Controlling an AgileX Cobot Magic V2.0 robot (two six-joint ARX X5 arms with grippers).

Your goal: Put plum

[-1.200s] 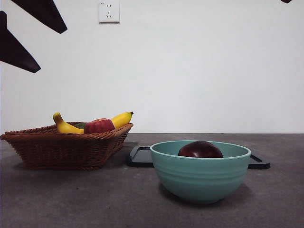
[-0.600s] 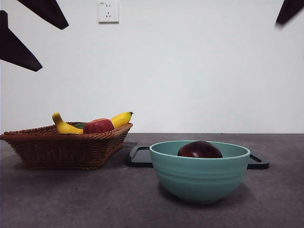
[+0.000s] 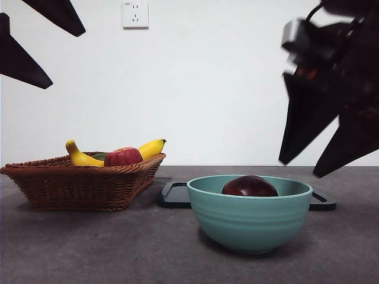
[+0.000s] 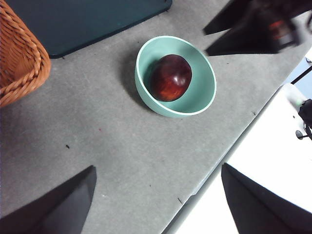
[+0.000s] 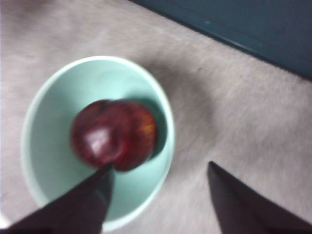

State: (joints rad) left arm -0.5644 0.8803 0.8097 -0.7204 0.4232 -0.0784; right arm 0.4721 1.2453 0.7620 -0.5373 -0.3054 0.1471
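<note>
Plum (image 3: 249, 186) sits inside teal bowl (image 3: 249, 219) on grey surface (image 3: 118, 248), near-centre. Right gripper (image 3: 320, 160) above bowl's right side, jaws spread, empty, not touching plum. Left gripper (image 4: 156, 204) high at left, jaws spread, empty. Wicker basket (image 3: 83, 183) at left holds banana (image 3: 151, 148) and red apple (image 3: 123, 157). Dark tray (image 3: 174, 195) behind bowl.

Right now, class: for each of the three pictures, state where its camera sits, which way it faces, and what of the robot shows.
Front view: low, level across the table; bowl, basket; the right gripper open above.
Left wrist view: high, looking down; left gripper open.
Right wrist view: close above the bowl; own jaws apart.
All three share the plum in the bowl.
</note>
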